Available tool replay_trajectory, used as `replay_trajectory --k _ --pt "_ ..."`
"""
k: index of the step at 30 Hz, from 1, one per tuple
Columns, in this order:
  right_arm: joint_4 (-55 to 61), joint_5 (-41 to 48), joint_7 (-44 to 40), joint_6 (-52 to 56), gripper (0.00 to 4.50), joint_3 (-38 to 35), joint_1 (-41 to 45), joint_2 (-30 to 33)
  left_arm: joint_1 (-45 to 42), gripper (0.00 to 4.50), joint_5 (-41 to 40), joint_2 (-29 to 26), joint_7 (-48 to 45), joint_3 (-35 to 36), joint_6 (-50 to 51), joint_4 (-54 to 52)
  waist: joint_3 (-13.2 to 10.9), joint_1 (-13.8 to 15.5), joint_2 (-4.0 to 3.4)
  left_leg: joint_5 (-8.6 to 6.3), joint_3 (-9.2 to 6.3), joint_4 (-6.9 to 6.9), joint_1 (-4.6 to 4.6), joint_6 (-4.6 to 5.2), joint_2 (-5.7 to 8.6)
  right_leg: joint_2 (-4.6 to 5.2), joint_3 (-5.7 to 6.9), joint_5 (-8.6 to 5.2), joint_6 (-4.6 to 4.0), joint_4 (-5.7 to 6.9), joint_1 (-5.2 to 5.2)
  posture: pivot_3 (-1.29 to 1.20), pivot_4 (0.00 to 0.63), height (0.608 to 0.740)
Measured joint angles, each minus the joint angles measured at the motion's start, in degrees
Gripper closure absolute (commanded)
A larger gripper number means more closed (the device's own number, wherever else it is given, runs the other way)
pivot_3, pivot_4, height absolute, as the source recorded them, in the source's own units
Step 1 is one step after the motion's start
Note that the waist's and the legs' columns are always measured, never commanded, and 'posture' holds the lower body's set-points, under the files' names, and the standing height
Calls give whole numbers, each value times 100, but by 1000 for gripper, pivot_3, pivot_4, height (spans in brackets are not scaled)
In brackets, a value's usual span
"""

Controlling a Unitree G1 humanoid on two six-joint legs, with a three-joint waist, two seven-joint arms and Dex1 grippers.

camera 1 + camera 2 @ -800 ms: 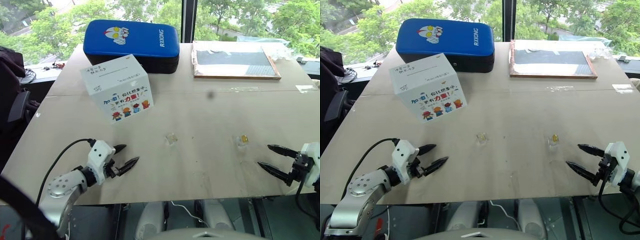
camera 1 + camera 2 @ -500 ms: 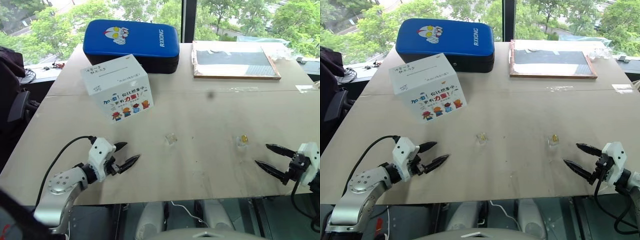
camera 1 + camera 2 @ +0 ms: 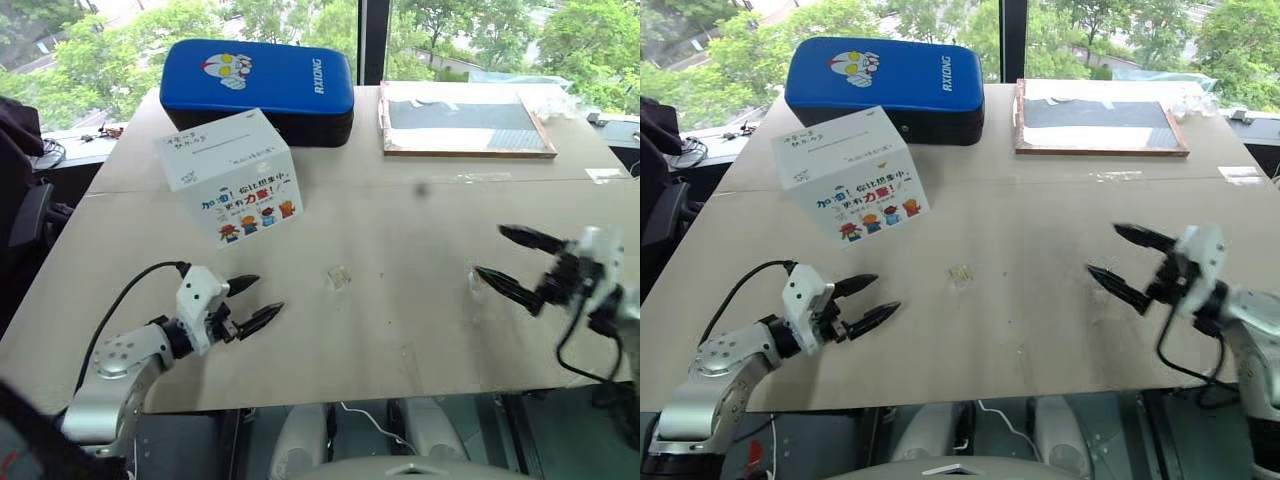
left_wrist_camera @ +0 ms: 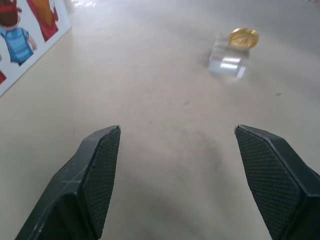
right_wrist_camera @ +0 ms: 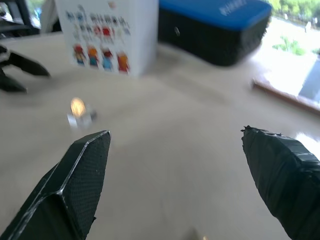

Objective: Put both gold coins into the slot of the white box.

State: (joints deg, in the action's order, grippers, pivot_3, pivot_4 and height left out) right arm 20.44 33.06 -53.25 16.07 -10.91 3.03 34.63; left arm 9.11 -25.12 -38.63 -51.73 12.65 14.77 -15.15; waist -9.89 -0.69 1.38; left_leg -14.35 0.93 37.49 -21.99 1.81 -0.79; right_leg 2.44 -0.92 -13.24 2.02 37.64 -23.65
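Currently both pincers wide open and empty: left pincer [image 3: 252,303] low over the counter [image 3: 400,220], right pincer [image 3: 508,262] raised, one gold coin [image 4: 243,37] on a clear bit [image 4: 228,62] mid-counter and another near the right pincer, white box [image 3: 229,171] far left

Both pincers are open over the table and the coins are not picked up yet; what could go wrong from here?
Each gold coin sits on a small clear plastic bit, so a pinch by the left pincer may grab the plastic or knock the coin off. The right pincer is already partly over its coin's spot and could nudge it unseen. The slot in the white box is thin, so a tilted coin may miss it.
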Motion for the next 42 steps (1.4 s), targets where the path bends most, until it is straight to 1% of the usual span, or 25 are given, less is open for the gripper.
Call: replay_trajectory --k 2,4,6,8,10,13,18,20,22,25,26,27,28,29,30,38,42 --pt "159 -227 340 217 22 641 353 -335 -65 790 -103 -122 -127 61 26 -3 -1 2 -1 0 4 -2 -5 0 -1 -1 1 15 -2 0 -7 0 150 740" --pt "142 -759 798 476 22 1480 855 -690 -166 790 -206 -343 -357 82 82 -41 -2 1 -2 0 9 -3 -14 0 6 2 5 19 -11 -3 -14 0 150 740" --pt "-53 -1313 1057 615 22 2132 1253 -866 -178 790 -214 -603 -579 85 116 -68 -2 -3 1 -1 12 -3 -18 0 13 2 7 19 -14 -11 -16 0 150 740" --pt "-343 -1656 1139 641 22 2505 1452 -958 -204 790 -231 -772 -720 114 126 -146 -1 10 4 -1 8 -3 -24 1 17 3 14 18 -16 -20 -16 0 150 740" --pt "-853 -1954 1206 632 22 2857 1663 -1211 -180 790 -341 -976 -845 245 240 -281 -1 0 8 -2 6 -3 -32 3 17 19 16 19 -16 -24 -21 0 150 740" --pt "-1147 -1990 1036 591 22 3091 1750 -1395 -16 790 -398 -1157 -931 471 302 -486 -2 -10 7 -2 2 -3 -54 3 17 20 19 25 -7 -23 -43 0 150 740" --pt "-1393 -2164 952 472 22 3193 1986 -1550 83 790 -441 -1119 -857 659 354 -683 -2 -10 7 -2 -5 -3 -64 3 17 19 27 26 -5 -22 -51 0 150 740" --pt "-1456 -2245 907 418 548 3261 1998 -1596 200 790 -441 -1097 -827 705 362 -750 -2 -11 6 -2 -4 -3 -64 3 17 19 27 26 -5 -22 -52 0 150 740" --pt "-1471 -2304 876 383 1189 3311 1998 -1667 242 790 -443 -1052 -822 704 377 -796 -2 -12 7 -2 -4 -3 -65 3 17 19 27 26 -5 -21 -52 0 150 740" --pt "-1485 -2458 871 357 2803 3464 2000 -1710 230 790 -443 -1051 -821 704 395 -801 -2 -11 7 -2 -5 -3 -64 3 17 17 28 26 -5 -20 -51 0 150 740" --pt "-1494 -2484 871 357 3116 3486 1999 -1711 227 790 -443 -1051 -821 704 396 -801 -2 -10 7 -2 -5 -2 -64 3 17 17 29 26 -6 -20 -51 0 150 740" --pt "-1521 -2532 873 357 3577 3510 1999 -1717 212 790 -442 -1051 -822 703 405 -800 -2 -10 7 -2 -4 -3 -64 3 18 16 28 26 -6 -20 -51 0 150 740" --pt "-1560 -2564 879 357 3697 3512 2000 -1730 186 790 -443 -1051 -822 703 413 -800 -2 -9 7 -2 -4 -2 -64 3 18 16 28 26 -6 -20 -51 0 150 740" --pt "-1590 -2589 882 355 4383 3508 2006 -1747 155 790 -443 -1051 -822 703 427 -799 -1 -11 7 -2 -4 -2 -64 3 18 13 28 26 -5 -20 -51 0 150 740" --pt "-1607 -2609 888 352 4480 3502 2034 -1762 129 790 -443 -1051 -822 703 443 -799 -2 -12 7 -2 -3 -2 -64 3 18 10 28 26 -5 -20 -51 0 150 740" --pt "-1626 -2610 876 372 4480 3465 2061 -1826 17 790 -444 -1032 -819 699 484 -794 -2 -15 7 -2 -4 -2 -64 3 17 2 26 26 -5 -18 -52 0 150 740" --pt "-1578 -2239 904 615 4480 3131 2047 -2048 -36 790 -647 -854 -735 699 619 -794 -2 -13 7 -2 -5 -2 -64 3 17 6 26 27 -5 -18 -51 0 150 740"
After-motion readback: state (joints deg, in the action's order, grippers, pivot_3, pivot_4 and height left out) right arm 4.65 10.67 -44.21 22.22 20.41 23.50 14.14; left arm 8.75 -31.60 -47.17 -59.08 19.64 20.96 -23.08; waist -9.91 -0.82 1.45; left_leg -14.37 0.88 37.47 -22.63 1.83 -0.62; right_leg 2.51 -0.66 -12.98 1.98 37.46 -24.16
